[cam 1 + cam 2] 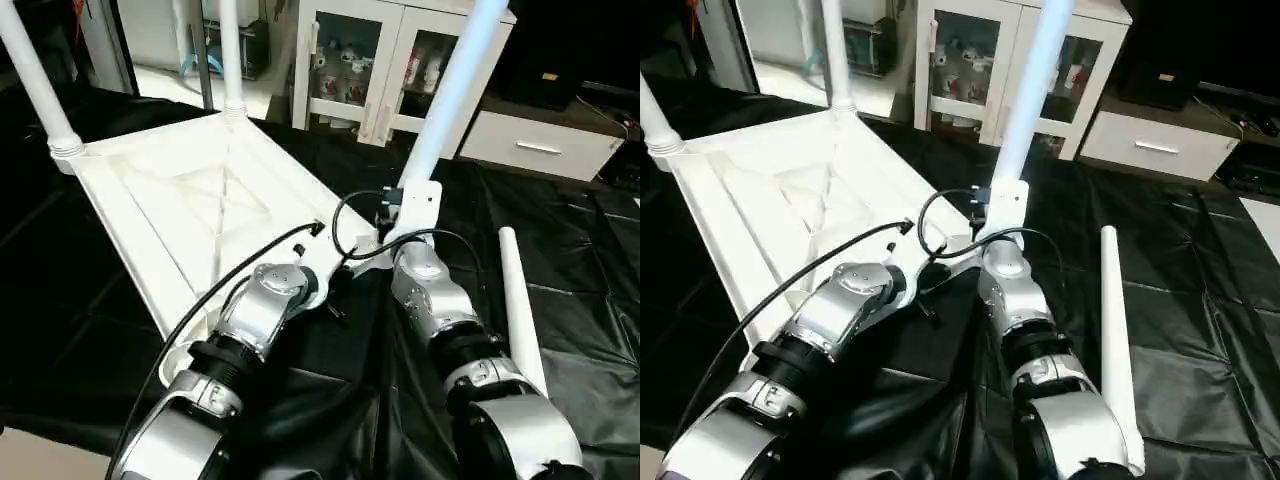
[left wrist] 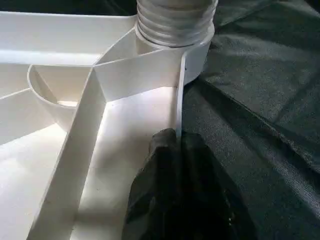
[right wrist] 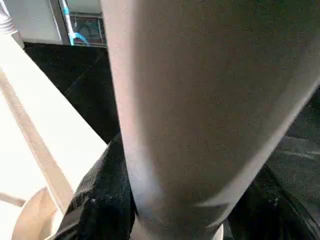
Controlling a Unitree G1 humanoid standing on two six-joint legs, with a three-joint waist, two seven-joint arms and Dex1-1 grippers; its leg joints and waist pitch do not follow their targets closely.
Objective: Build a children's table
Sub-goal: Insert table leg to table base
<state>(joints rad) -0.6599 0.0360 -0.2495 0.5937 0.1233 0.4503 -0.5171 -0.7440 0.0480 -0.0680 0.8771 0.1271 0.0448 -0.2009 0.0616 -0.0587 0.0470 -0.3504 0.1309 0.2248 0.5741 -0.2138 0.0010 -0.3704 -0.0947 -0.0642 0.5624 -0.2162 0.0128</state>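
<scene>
Three legs already stand in the top (image 1: 190, 200), which lies underside up on the black-covered worktop (image 1: 590, 250), toward its left side. You see the far-left leg (image 1: 35, 85) and far leg (image 1: 230, 55) cut off by the upper edge, so their ends are out of sight. The near-right leg (image 1: 450, 95) rises from the top's corner nearest your right arm and is also cut off above. A fourth leg (image 1: 520, 300) lies flat on the worktop, just right of your right forearm; its near end is hidden behind that arm.

Your right pincer (image 3: 170, 220) is closed around the near-right leg low down, with black fingers (image 3: 95, 200) on either side; from the head it sits hidden behind the wrist bracket. Your left pincer (image 2: 175, 145) is nipped narrowly on the top's thin rim, beside the ribbed socket (image 2: 175, 22) holding that leg.

Behind the worktop a white cabinet (image 1: 350, 60) shows small items through glass, too small to identify. No writing can be read.
</scene>
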